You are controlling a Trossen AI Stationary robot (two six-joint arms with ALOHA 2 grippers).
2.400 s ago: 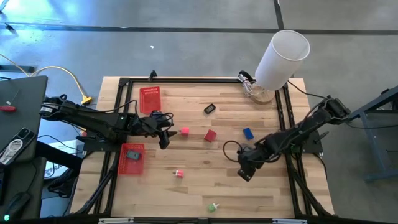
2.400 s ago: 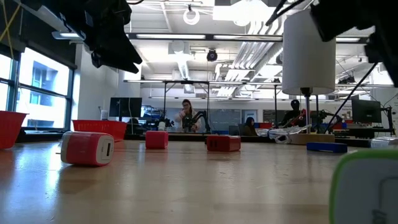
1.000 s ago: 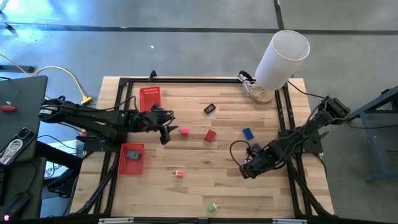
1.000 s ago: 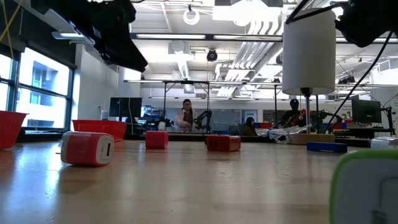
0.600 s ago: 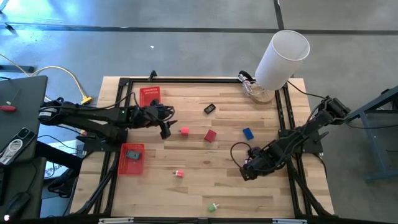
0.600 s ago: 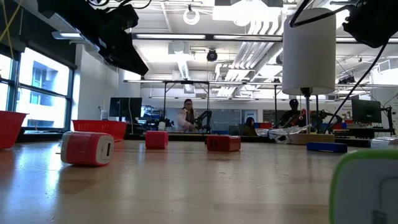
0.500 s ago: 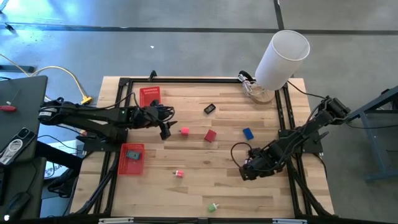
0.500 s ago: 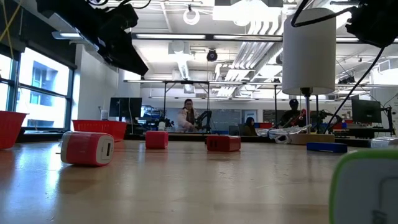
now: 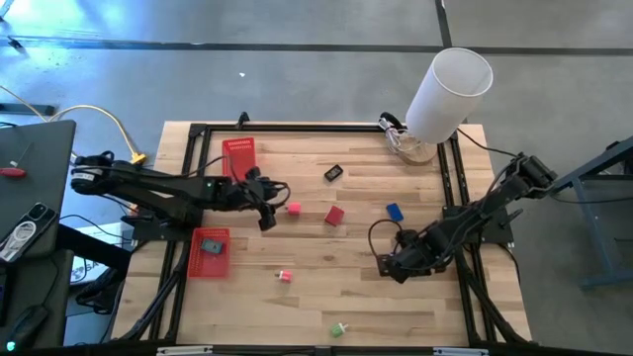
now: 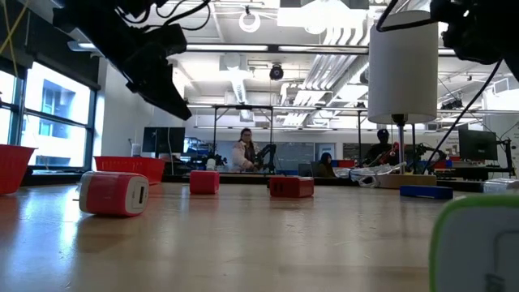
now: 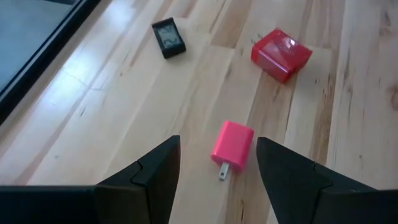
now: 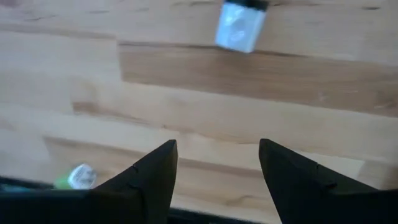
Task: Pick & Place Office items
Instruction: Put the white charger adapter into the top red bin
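Small office items lie loose on the wooden table: a pink piece (image 9: 294, 208), a red block (image 9: 334, 215), a black piece (image 9: 333, 173), a blue piece (image 9: 395, 211), a pink-and-white piece (image 9: 285, 276) and a green one (image 9: 339, 328). My left gripper (image 9: 265, 208) hovers open just left of the pink piece (image 11: 232, 146), which lies flat on the wood ahead of and between the fingers, untouched. My right gripper (image 9: 391, 267) hangs open over bare wood at the right. Its wrist view shows a white piece (image 12: 240, 26) and the green one (image 12: 78, 177) at the lower left.
Two red mesh baskets (image 9: 238, 156) (image 9: 209, 253) sit on the table's left side; the near one holds a grey item. A big white cylinder (image 9: 450, 89) stands at the far right corner beside some cables. A black frame (image 9: 297, 128) borders the table.
My left gripper has sunk a little and crept toward the pink piece, staying open. My right gripper has rolled about its own axis without leaving its place. No item has moved.
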